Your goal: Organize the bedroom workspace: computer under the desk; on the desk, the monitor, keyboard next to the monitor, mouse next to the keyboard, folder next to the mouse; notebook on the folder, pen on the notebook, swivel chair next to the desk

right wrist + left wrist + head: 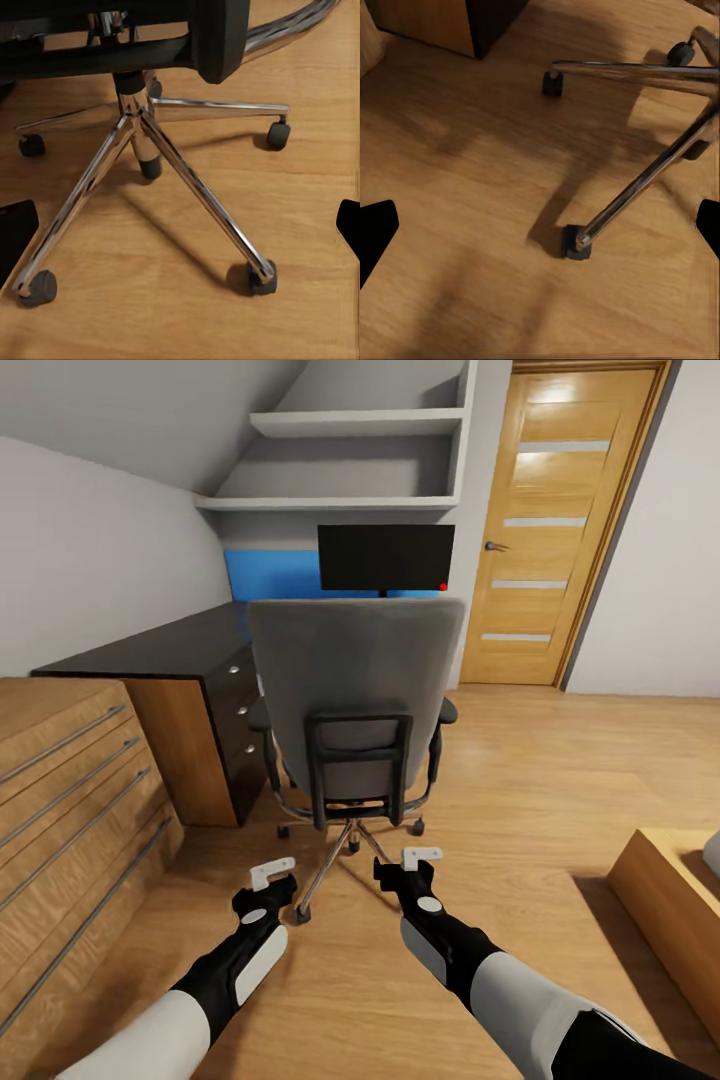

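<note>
Swivel chair (355, 690) stands mid-floor w/ its tall grey back toward the robot, black frame on the back, black armrests either side, chrome star base on castors below; it sits just in front of the desk (170, 645), not tucked in. Desk has black top, blue back panel, black drawer unit at its near end. Monitor (386, 557) upright on desk behind the chair, screen dark, small red light at lower corner, stand mostly hidden by chair back. Seat surface hidden by the backrest, can't tell what lies on it. Left gripper (272, 874) and right gripper (418, 858) both held low over the wood floor (520, 780), just short of the chair base, touching nothing; both pincers spread apart, nothing between fingers. Left wrist view: two chrome legs w/ black castors on floor. Right wrist view: chair column, star base, seat underside. Light wooden drawer chest (70, 790) at robot's left, beside the desk end. Wall shelves (350, 460) above desk, wooden door (560, 520) beyond on the right
</note>
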